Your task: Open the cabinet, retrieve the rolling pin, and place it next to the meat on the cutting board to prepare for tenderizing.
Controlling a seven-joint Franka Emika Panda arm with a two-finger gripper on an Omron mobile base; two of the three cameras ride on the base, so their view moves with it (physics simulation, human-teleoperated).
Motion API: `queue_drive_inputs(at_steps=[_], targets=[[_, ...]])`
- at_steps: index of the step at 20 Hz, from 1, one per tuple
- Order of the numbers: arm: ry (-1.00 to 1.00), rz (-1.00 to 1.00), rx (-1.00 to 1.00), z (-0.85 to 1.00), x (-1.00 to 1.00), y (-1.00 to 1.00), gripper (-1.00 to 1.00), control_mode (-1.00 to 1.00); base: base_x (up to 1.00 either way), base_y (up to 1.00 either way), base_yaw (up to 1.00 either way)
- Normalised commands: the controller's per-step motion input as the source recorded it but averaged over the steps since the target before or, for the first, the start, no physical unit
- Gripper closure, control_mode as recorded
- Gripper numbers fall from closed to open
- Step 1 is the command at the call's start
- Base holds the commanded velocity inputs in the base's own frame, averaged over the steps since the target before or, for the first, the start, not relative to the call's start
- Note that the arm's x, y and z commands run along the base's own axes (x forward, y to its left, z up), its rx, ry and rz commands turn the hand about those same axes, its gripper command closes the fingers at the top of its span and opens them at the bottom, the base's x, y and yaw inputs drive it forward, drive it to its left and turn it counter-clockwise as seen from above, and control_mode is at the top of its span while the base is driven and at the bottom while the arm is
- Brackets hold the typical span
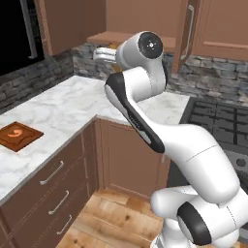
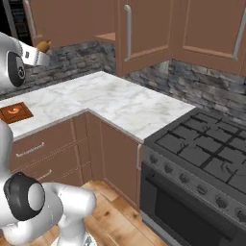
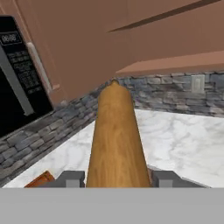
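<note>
- The jaws (image 3: 117,178) are clamped on the rolling pin (image 3: 116,140); one grey fingertip (image 3: 70,178) sits at its left flank and the other at its right, both touching the wood.
- The rolling pin is a smooth, light-tan wooden cylinder with a faint grain and a rounded far end. In the hand view it runs from the jaws at 6 o'clock straight up toward 12 o'clock.
- In the right base view its brown tip (image 2: 44,46) pokes out past the white hand at the 10 o'clock corner, held in the air above the table (image 2: 120,103).
- The cabinet (image 1: 145,22) stands with one door swung open (image 1: 186,34), its silver bar handle edge-on, the shelf inside in view.
- The cutting board (image 1: 18,135) lies flat on the white marble table at 9 o'clock in the left base view, reddish-brown, with a piece of meat (image 1: 17,132) on it, well apart from the pin.
- The black microwave (image 3: 17,74) sits at 9 o'clock in the hand view; its keypad markings are too blurred to read.
</note>
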Motion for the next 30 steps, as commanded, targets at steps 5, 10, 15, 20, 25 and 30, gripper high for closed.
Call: queue_drive_inputs(at_steps=[5, 10, 15, 20, 25, 30], targets=[[0.0, 0.0, 0.0, 0.0, 0.0, 0.0, 1.0, 1.0, -0.79, -0.08, 0.4], [0.0, 0.0, 0.0, 0.0, 0.0, 0.0, 1.0, 1.0, -0.57, 0.0, 0.42], [0.0, 0.0, 0.0, 0.0, 0.0, 0.0, 1.0, 1.0, -0.5, -0.14, 0.41], [0.0, 0.0, 0.0, 0.0, 0.0, 0.0, 1.0, 1.0, -0.15, -0.22, 0.36], [0.0, 0.0, 0.0, 0.0, 0.0, 0.0, 1.0, 1.0, 0.08, -0.38, 0.35], [0.0, 0.0, 0.0, 0.0, 0.0, 0.0, 1.0, 1.0, 0.22, -0.45, 0.32]])
